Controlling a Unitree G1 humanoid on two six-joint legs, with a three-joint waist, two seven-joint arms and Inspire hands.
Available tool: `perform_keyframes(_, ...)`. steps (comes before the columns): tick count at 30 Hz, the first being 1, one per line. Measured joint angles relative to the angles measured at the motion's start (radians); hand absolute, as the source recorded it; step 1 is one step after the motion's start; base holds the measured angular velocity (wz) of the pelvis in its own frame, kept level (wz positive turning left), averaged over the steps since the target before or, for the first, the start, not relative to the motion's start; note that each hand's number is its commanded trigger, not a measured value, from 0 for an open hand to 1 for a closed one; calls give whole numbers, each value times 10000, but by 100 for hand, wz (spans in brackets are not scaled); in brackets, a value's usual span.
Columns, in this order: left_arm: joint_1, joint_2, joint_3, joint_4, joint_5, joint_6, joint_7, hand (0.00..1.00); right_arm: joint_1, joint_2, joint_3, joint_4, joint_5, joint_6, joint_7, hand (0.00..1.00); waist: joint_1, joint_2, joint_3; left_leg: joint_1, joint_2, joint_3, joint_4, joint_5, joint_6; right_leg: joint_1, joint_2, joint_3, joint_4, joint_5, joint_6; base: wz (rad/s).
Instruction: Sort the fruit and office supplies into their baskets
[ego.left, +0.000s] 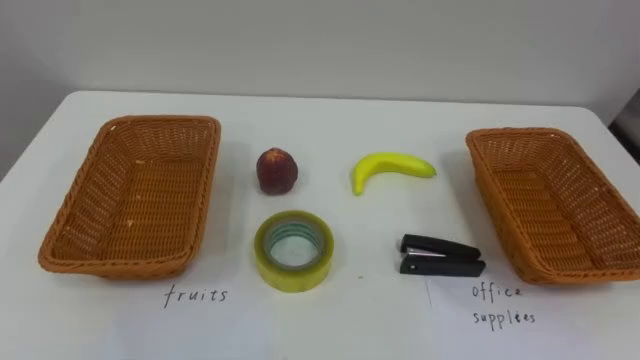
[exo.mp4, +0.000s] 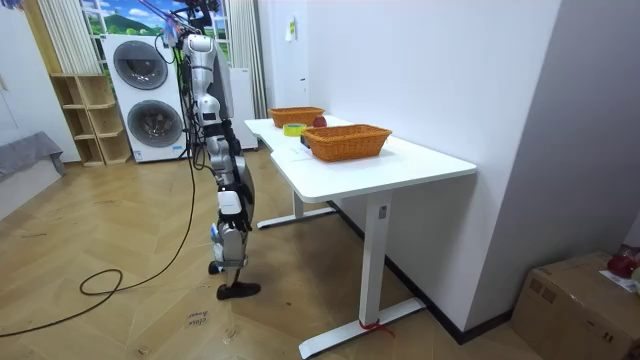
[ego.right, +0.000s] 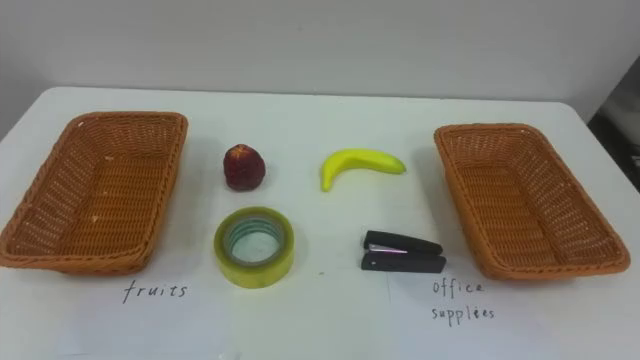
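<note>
Two empty wicker baskets stand on the white table (ego.left: 360, 320). The left basket (ego.left: 160, 122) has "fruits" written before it; the right basket (ego.left: 520, 133) has "office supplies". Between them lie a dark red fruit (ego.left: 276, 171), a yellow banana (ego.left: 390, 167), a roll of yellowish tape (ego.left: 293, 250) and a black stapler (ego.left: 440, 256). The fruit and banana form the far row, the tape and stapler the near row. In the room view I stand upright at the table's long side, and my right hand (exo.mp4: 226, 158) hangs by my body, too small to read.
The table backs against a white wall. In the room view, stacked washing machines (exo.mp4: 145, 95) and a wooden shelf (exo.mp4: 85, 120) stand behind me. A cardboard box (exo.mp4: 575, 300) sits on the floor at the room view's right.
</note>
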Motion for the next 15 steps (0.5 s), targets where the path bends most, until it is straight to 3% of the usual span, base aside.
perform_keyframes(15,-192,77,-24,-10,26,-20,-25,0,-338,-154,102,-35,-1133,60,-4,0,31,-51,32,-83,-6,17,-2,0,0,-32,10,-28,-18,1,1,0)
